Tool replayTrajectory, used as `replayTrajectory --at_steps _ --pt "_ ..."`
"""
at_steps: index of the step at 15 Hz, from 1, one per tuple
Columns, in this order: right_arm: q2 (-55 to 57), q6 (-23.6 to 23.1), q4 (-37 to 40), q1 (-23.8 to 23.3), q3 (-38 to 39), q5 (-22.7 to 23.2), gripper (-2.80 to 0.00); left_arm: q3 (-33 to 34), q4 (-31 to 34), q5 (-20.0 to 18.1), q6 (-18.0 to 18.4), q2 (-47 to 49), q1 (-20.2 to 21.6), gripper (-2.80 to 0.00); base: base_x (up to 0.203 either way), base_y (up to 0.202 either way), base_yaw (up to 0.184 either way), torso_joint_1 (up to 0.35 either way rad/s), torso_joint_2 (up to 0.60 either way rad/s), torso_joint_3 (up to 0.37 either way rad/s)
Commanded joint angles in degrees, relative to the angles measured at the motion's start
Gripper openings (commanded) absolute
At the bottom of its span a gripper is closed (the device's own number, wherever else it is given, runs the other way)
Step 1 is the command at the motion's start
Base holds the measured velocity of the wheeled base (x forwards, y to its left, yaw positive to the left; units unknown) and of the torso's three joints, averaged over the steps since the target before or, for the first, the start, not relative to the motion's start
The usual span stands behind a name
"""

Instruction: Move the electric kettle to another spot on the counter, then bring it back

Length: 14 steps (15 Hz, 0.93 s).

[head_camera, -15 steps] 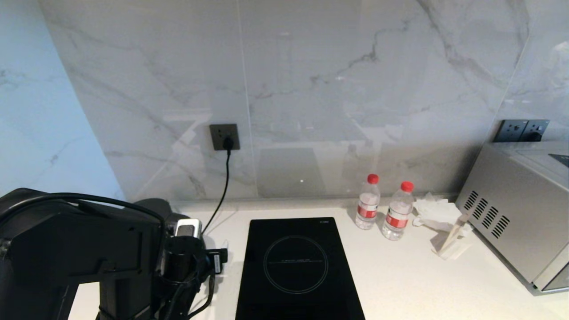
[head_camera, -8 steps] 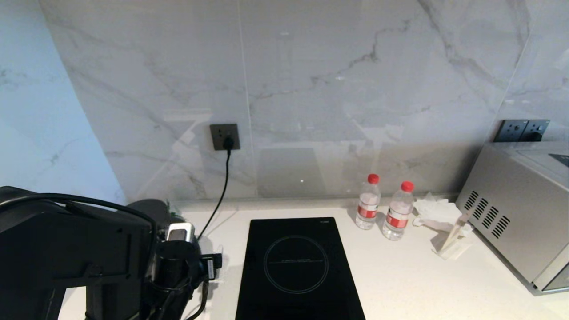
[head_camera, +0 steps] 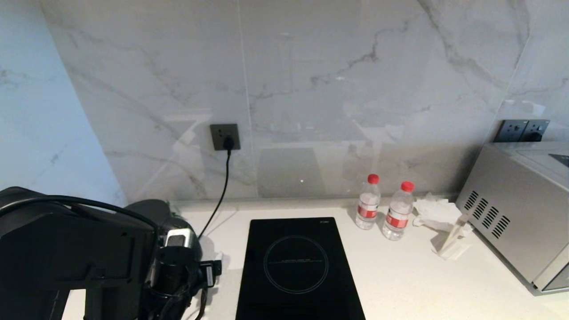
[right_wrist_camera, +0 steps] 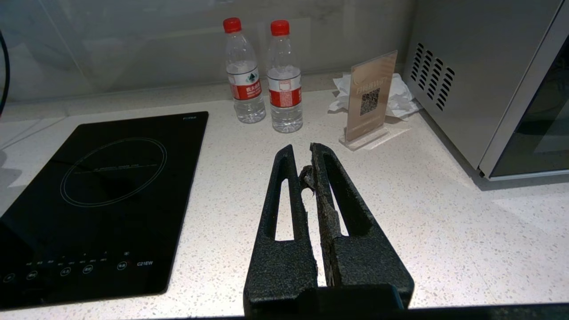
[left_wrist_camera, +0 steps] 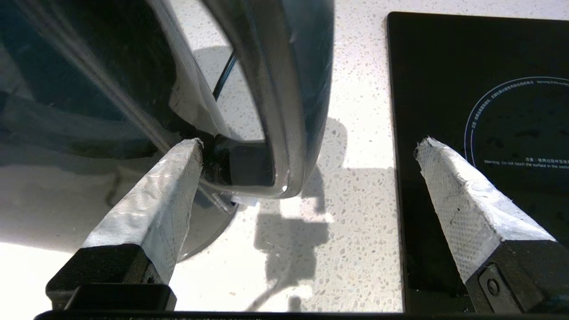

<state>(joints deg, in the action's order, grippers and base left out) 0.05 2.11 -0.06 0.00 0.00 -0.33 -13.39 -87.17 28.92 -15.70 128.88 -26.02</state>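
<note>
Left end effector (left_wrist_camera: 306,146) wide open astride electric kettle (left_wrist_camera: 133,75) handle, arm lower than before, right end effector (right_wrist_camera: 306,169) closed

Electric kettle (head_camera: 149,210) mostly behind arm

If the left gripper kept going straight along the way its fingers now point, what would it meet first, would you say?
Most likely the glossy black loop handle of the dark grey-black electric kettle. It stands between the open left gripper's taped fingers, one fingertip near the handle's lower end. Depth is hard to judge, so contact cannot be confirmed.
</note>
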Motion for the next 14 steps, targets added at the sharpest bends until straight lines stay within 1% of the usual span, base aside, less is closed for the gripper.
replayTrajectory --at_steps 1,3,6,8,14 --pt "0.0 0.0 0.0 0.0 0.0 0.0 -2.80 1.4 -0.5 0.2 -0.5 -0.8 0.4 0.00 0.000 0.000 0.000 0.000 0.00 0.000" --pt "0.0 0.0 0.0 0.0 0.0 0.0 -2.80 3.7 -0.5 -0.1 -1.8 -1.6 0.4 0.00 0.000 0.000 0.000 0.000 0.00 0.000" --pt "0.0 0.0 0.0 0.0 0.0 0.0 -2.80 6.8 -0.5 -0.5 -2.1 -2.8 0.3 0.00 0.000 0.000 0.000 0.000 0.00 0.000" --pt "0.0 0.0 0.0 0.0 0.0 0.0 -2.80 8.7 -0.5 -2.3 -2.1 -4.5 0.0 0.00 0.000 0.000 0.000 0.000 0.00 0.000" --pt "0.0 0.0 0.0 0.0 0.0 0.0 -2.80 9.3 -0.5 -2.8 -2.1 -5.7 -0.1 0.00 0.000 0.000 0.000 0.000 0.00 0.000"
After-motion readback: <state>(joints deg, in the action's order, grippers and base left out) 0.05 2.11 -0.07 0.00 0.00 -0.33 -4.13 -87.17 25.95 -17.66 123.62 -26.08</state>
